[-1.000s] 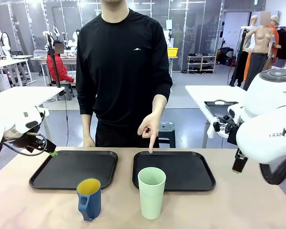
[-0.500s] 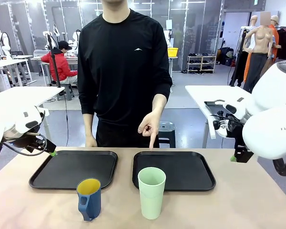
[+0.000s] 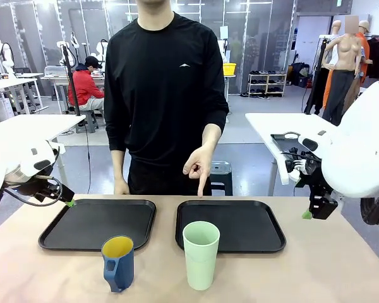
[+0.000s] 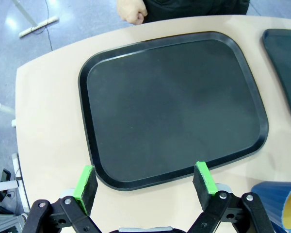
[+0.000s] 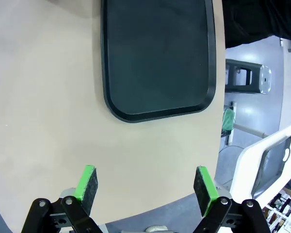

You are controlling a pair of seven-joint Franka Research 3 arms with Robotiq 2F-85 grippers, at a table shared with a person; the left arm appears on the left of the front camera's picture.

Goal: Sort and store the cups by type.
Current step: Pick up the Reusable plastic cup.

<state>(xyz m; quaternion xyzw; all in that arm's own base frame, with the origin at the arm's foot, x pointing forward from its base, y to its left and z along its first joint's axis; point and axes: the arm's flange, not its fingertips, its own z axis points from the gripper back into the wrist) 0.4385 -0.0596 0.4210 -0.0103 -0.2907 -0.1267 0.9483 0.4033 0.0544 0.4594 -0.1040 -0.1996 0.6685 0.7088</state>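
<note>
Two cups stand near the table's front edge: a dark blue handled mug (image 3: 118, 264) with a yellow inside and, to its right, a tall mint-green tumbler (image 3: 201, 255). The mug's rim also peeks in at the lower right of the left wrist view (image 4: 281, 204). My left gripper (image 3: 68, 202) hangs at the far left and is open (image 4: 144, 180) over the near edge of the left black tray (image 4: 174, 107). My right gripper (image 3: 309, 214) is at the far right, open (image 5: 145, 184) over bare tabletop beside the right black tray (image 5: 155, 53).
Behind the cups lie the left tray (image 3: 82, 227) and the right tray (image 3: 252, 224), side by side. A person in black stands at the far side, one finger (image 3: 201, 189) pointing down at the right tray's far rim. The other hand is a fist (image 4: 132, 12) by the left tray.
My right arm has moved slightly in toward the right tray and its gripper has shifted slightly at the table's right edge. The left arm, cups and pointing hand have stayed put.
</note>
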